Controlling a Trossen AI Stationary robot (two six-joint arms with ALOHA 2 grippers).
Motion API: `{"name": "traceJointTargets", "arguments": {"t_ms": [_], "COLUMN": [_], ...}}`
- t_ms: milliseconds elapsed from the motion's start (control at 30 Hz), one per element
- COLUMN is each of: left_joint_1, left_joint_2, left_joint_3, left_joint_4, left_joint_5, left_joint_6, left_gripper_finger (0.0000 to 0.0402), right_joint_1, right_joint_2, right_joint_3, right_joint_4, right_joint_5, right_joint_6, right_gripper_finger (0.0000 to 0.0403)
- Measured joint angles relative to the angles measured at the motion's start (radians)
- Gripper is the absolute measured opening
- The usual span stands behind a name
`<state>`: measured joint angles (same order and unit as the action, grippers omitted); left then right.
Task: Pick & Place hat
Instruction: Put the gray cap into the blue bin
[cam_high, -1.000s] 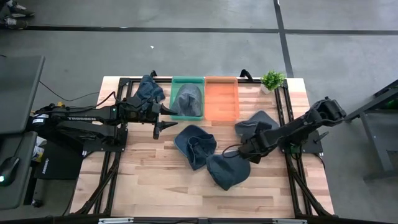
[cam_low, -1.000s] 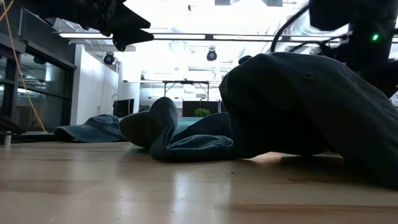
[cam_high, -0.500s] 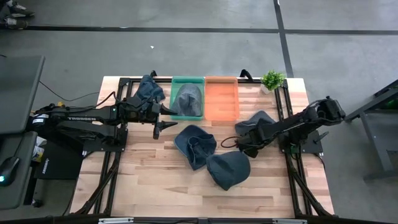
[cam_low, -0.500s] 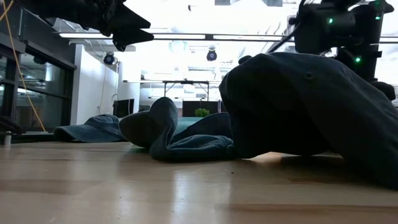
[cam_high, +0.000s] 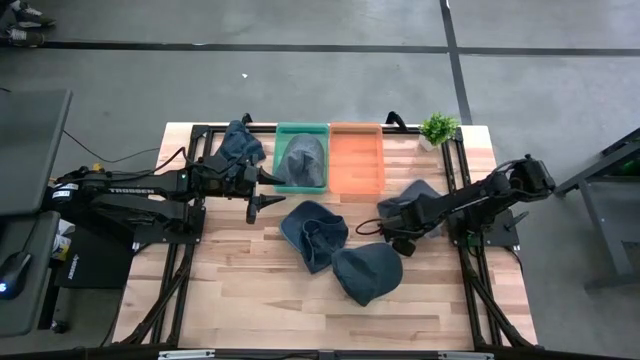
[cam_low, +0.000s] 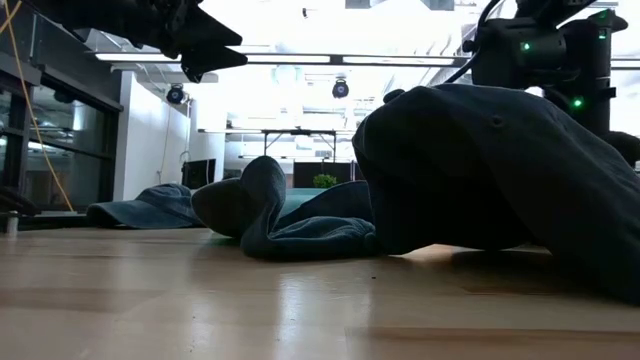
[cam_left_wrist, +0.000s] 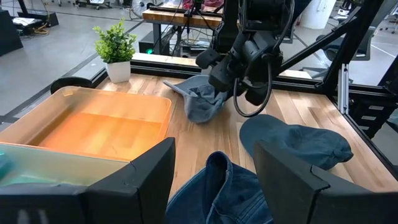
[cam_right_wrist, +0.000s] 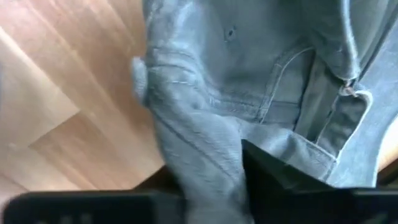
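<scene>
Hats lie in several places on the table (cam_high: 250, 290). I see my right gripper (cam_high: 398, 232) down at the grey hat (cam_high: 415, 198) on the right side, below the orange bin (cam_high: 357, 160). In the right wrist view the grey fabric (cam_right_wrist: 205, 118) folds between the jaws, so they are pinching the grey hat at its edge. This hat rests on the wood, near the small potted plant (cam_high: 438, 128).

My left gripper (cam_high: 262, 190) hangs above the table just beside the green bin (cam_high: 302, 158), with its jaws spread and nothing between them. One grey hat lies inside the green bin. A denim hat (cam_high: 313, 233) is in the middle of the table, a dark blue hat (cam_high: 367, 272) touches it, and another blue hat (cam_high: 240, 142) sits near the back edge, left of the green bin.
</scene>
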<state>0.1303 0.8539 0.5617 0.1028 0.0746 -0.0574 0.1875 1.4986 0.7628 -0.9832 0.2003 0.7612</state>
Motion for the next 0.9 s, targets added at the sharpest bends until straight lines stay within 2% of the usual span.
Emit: {"name": "traceJointTargets", "arguments": {"t_ms": [100,167,367,600,733,900], "left_joint_1": [0.0,0.0,0.0,0.0,0.0,0.0], "left_joint_2": [0.0,0.0,0.0,0.0,0.0,0.0], "left_joint_3": [0.0,0.0,0.0,0.0,0.0,0.0], "left_joint_4": [0.0,0.0,0.0,0.0,0.0,0.0], "left_joint_5": [0.0,0.0,0.0,0.0,0.0,0.0], "left_joint_6": [0.0,0.0,0.0,0.0,0.0,0.0], "left_gripper_finger": [0.0214,0.0214,0.0214,0.0214,0.0214,0.0214], "right_joint_1": [0.0,0.0,0.003,0.042,0.083,0.129], "right_joint_2": [-0.014,-0.04,-0.171,-0.343,-0.411,-0.433], "right_joint_3": [0.0,0.0,0.0,0.001,0.001,0.001], "right_joint_4": [0.007,0.023,0.062,0.13,0.202,0.329], "right_joint_5": [-0.035,-0.052,-0.048,0.007,0.081,0.231], "right_joint_6": [0.002,0.015,0.163,0.325,0.4,0.445], "right_gripper_finger": [0.0026,0.0008,0.0004,0.0002,0.0002,0.0001]}}
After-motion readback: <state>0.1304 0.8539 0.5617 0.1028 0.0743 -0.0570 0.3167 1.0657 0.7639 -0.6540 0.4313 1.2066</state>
